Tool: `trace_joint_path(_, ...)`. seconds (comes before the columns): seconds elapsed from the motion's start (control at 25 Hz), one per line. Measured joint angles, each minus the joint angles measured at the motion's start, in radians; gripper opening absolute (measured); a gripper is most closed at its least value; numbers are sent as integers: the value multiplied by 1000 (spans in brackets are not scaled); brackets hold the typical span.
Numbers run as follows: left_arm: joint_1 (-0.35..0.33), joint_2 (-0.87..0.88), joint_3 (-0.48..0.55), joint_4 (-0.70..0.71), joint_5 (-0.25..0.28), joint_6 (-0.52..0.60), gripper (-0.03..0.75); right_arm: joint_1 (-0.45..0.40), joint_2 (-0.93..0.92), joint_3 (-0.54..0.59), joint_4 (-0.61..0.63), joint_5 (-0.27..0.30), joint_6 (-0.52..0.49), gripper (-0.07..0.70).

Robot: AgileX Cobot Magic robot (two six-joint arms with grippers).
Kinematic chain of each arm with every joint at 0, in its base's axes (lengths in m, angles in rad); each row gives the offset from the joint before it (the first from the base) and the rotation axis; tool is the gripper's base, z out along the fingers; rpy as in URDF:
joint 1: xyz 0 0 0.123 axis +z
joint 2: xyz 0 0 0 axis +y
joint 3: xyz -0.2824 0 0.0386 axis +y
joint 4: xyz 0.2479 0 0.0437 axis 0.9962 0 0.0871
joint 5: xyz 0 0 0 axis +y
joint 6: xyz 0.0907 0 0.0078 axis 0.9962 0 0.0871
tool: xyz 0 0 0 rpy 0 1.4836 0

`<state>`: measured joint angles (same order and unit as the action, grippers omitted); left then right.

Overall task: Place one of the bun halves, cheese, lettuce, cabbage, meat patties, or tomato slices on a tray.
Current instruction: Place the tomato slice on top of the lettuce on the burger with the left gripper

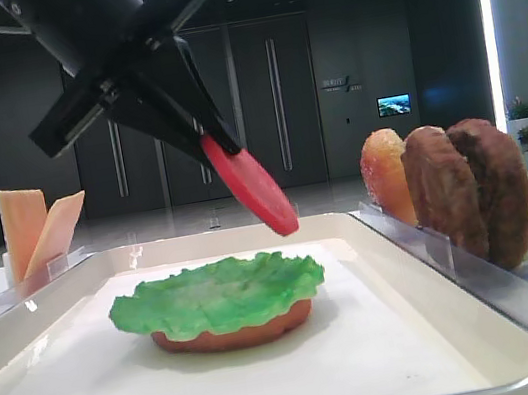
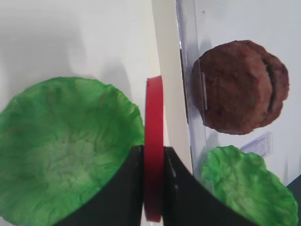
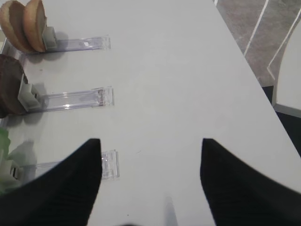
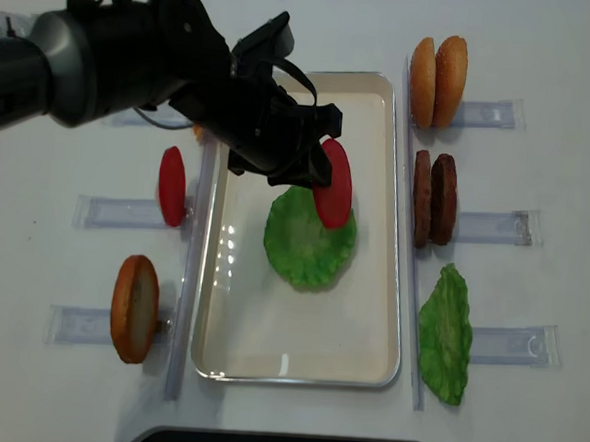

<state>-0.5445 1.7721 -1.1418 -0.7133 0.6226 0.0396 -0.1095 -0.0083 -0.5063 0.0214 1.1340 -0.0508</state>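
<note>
Surface: I see a white table (image 4: 317, 22) with clear racks (image 3: 77, 99).
Room: dark hall behind; wall sign unreadable.
Left gripper (image 4: 313, 167): clamps a tomato slice (image 4: 333, 183) over the lettuce (image 4: 309, 244) on the tray (image 4: 369, 326).
Right gripper (image 3: 150, 183): part open, holding nothing.

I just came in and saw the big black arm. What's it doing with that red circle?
The left pincer is shut on a tomato slice, holding it on edge above the white tray. On the tray lies a lettuce leaf on top of a bun half. The tomato hasn't been put down yet. The right pincer hangs open over the bare table, holding nothing.
</note>
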Motion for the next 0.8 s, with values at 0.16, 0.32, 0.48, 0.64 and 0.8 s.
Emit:
trace_joint_path(0.16, 0, 42, 0, -32, -1, 47, 60, 0, 0, 0, 0, 0, 0, 433)
trace_joint_path(0.32, 0, 62, 0, -41, -1, 71, 60, 0, 0, 0, 0, 0, 0, 433)
trace_joint_path(0.48, 0, 64, 0, -42, 0, 89, 60, 0, 0, 0, 0, 0, 0, 433)
trace_joint_path(0.64, 0, 64, 0, -42, 20, 96, 60, 0, 0, 0, 0, 0, 0, 433)
trace_joint_path(0.8, 0, 64, 0, -40, 34, 98, 91, 0, 0, 0, 0, 0, 0, 433)
